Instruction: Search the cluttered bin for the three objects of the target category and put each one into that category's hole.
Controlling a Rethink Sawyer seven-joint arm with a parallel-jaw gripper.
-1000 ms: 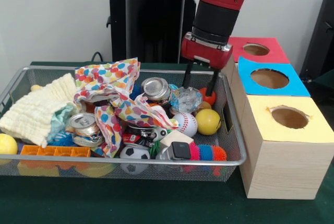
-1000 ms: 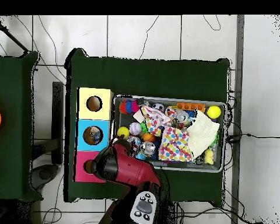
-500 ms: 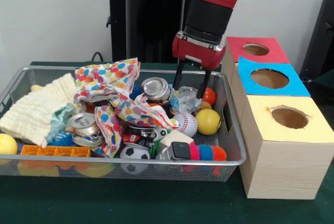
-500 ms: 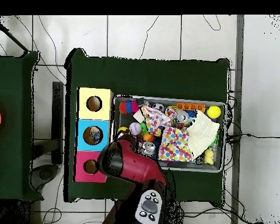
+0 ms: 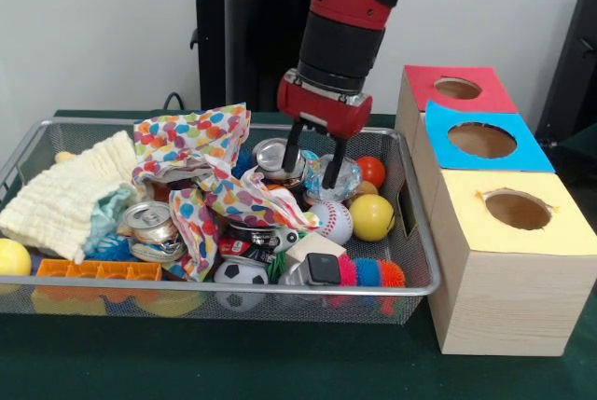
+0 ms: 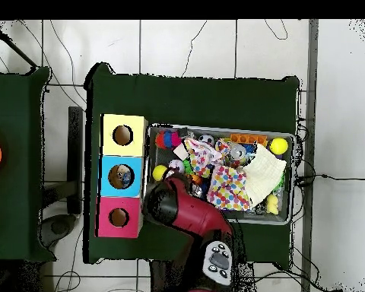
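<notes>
1. Wire mesh is what your bin (image 5: 422,260) is made of; it sits on the green tabletop (image 5: 280,372), touching the row of three wooden boxes.
2. Your gripper (image 5: 313,151) hangs inside the bin near its far wall, jaws spread apart and holding nothing.
3. You will see one fingertip just at a silver can (image 5: 278,158) and the other at a crumpled clear plastic piece (image 5: 334,176).
4. Beside them lie an orange ball (image 5: 371,172), a yellow ball (image 5: 371,216) and a baseball (image 5: 332,221).
5. A polka-dot cloth (image 5: 201,162) and a cream cloth (image 5: 65,200) cover the bin's other half; a second can (image 5: 149,221) lies between them.
6. You have the boxes in a line: the red hole (image 5: 457,89) farthest, the blue hole (image 5: 481,140) in the middle, the yellow hole (image 5: 517,209) nearest.
7. From overhead, the arm (image 6: 187,217) hides the bin's corner by the blue and red boxes.
</notes>
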